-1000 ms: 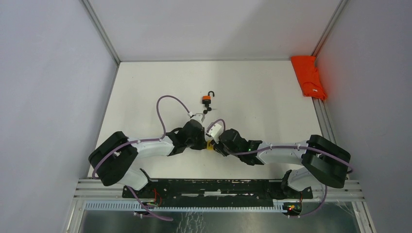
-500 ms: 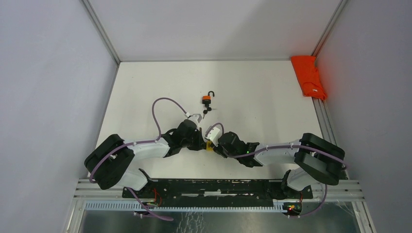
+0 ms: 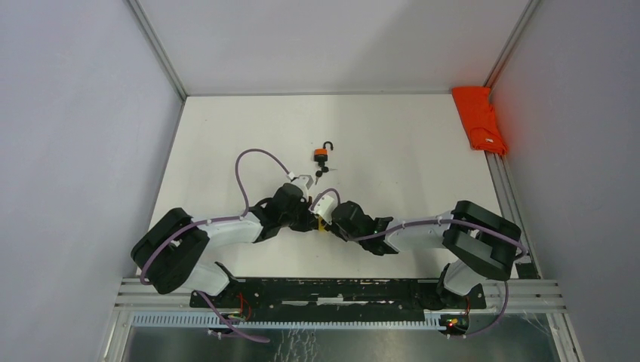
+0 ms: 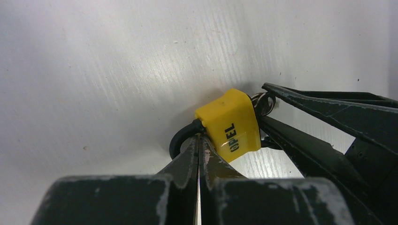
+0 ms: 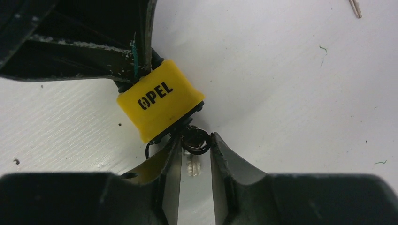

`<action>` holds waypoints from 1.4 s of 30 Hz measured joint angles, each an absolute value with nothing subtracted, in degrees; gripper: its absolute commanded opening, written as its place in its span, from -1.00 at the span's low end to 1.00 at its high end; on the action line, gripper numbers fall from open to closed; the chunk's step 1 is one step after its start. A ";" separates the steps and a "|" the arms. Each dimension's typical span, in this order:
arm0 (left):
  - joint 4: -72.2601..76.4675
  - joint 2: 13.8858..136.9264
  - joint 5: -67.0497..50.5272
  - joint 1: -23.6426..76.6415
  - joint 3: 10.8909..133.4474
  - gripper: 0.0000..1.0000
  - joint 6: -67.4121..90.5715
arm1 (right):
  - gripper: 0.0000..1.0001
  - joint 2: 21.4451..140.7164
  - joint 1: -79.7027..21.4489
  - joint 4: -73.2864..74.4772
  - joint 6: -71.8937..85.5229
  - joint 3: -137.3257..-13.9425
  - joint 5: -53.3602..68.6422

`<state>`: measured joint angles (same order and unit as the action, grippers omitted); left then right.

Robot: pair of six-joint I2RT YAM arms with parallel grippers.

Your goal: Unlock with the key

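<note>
The white table carries the yellow padlock low down, between the grippers, so the step in hand, as I judge it, is taking hold of the key and turning it while the lock is braced. To do that well, the two arms should work against each other. The left gripper has its fingers pressed together on the black shackle, just where it enters the yellow plastic-cased padlock marked OPEL. That hold needs to stay firm, so the body does not swing when the key is twisted. The right gripper meets the padlock from the opposite side. Its jaws stand apart, one on each side of the key, and I cannot see them pinching it yet. It should close squarely on the flat of the key head, not on the loose ring, then roll the wrist about the key's own axis without pulling outward.

The padlock lies on the table between the two grippers, its base turned toward the right one. The thin dark key ring hangs at that base, right at the right fingertips. The small silver key sits in the gap between them.
</note>
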<state>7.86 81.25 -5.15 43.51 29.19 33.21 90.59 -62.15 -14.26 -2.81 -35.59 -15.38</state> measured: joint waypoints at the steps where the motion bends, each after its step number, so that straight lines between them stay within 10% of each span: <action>1: 7.94 81.34 -5.13 43.40 29.23 -0.96 33.01 | -0.61 91.13 -62.15 -13.80 -2.90 -36.25 -15.38; 11: 7.86 81.60 -4.62 42.46 29.69 -0.96 31.24 | -0.94 93.45 -61.89 -11.05 -2.79 -39.53 -16.73; 42: 4.03 79.59 -5.08 42.09 29.85 -0.96 25.50 | -1.00 92.01 -47.57 -6.74 15.22 -41.12 23.42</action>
<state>4.03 79.59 -5.08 42.09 29.85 25.50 92.01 -47.57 -6.74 15.22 -41.12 23.42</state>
